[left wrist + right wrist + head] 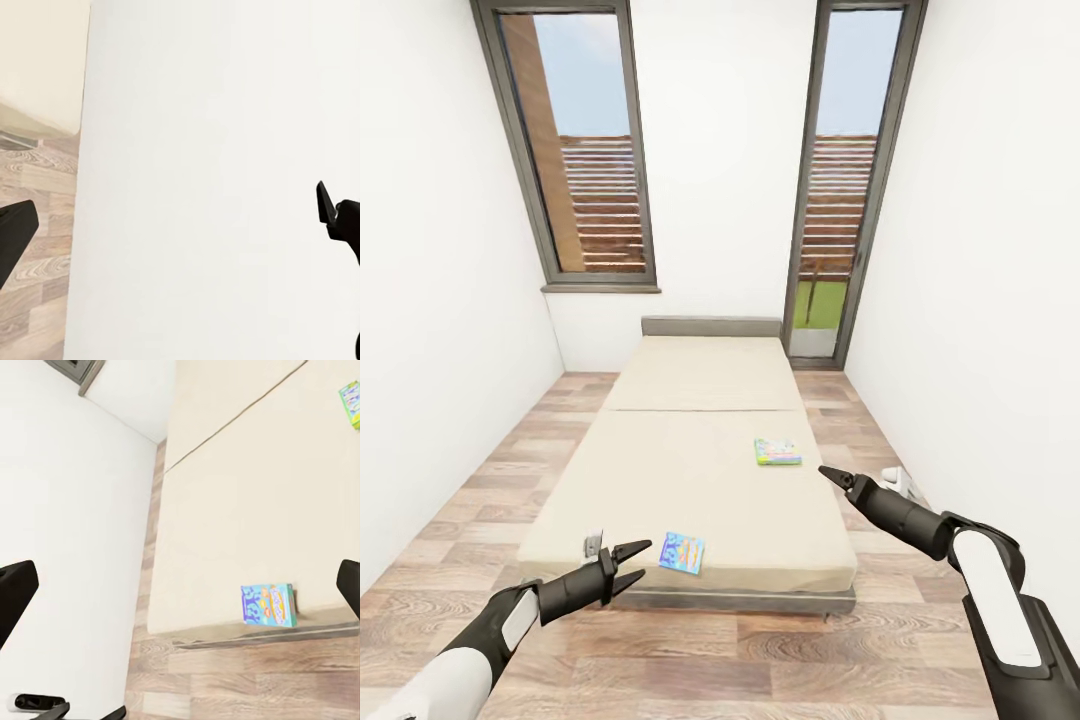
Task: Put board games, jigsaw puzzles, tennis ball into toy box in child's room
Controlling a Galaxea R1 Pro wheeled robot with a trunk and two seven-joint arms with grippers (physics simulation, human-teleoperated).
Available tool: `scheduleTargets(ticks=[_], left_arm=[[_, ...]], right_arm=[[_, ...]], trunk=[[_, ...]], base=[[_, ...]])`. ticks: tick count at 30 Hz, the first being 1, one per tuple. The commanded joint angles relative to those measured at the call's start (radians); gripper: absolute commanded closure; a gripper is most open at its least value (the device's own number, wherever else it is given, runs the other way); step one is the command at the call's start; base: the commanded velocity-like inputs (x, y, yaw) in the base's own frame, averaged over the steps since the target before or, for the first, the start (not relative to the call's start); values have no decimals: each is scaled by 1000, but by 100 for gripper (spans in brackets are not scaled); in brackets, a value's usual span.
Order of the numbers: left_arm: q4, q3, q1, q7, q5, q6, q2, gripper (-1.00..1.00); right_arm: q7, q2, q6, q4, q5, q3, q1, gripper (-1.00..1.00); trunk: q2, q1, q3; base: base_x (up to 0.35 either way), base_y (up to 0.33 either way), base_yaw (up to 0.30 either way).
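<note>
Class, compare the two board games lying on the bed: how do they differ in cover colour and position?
The blue board game has a mostly blue cover; the green board game is green and white. The blue one lies by the foot edge of the bed, nearer the left pincer; the green one lies farther up, toward the right side. Both lie flat, ungripped.

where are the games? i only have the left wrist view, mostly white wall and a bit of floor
Observer: Two lie flat on the bed. The blue game sits near the foot edge, close ahead of the left gripper.
Operator: and the other one
Observer: The green game lies farther up the mattress, nearer the right gripper.
Operator: is my left gripper open
Observer: Yes, its fingers are spread and empty in the head view.
</note>
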Motion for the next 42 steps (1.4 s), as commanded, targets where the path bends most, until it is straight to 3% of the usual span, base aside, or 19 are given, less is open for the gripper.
scheduleTargets(ticks=[1, 12, 35, 38, 42], left_arm=[[0, 2, -1, -2, 2, 8, 0, -100], [0, 2, -1, -1, 3, 9, -1, -100], [0, 2, -1, 0, 3, 8, -9, -100], [1, 1, -1, 0, 3, 8, -11, -100], [2, 1, -1, 0, 3, 8, -18, -100]], right_arm=[[1, 0, 5, 0, -1, -1, -1, -100], [2, 0, 5, 0, 0, -1, -1, -100], [7, -2, 14, -5, -2, 3, -1, -100], [34, -5, 20, -10, -3, 3, -1, -100], [172, -9, 65, -13, -2, 1, -1, -100]], trunk=[[-2, 1, -2], [-2, 1, -2], [-163, 89, -74], [-184, 100, -84], [-212, 116, -96]], base=[[30, 9, 0], [7, 2, 0], [0, 0, 0], [0, 0, 0], [0, 0, 0]])
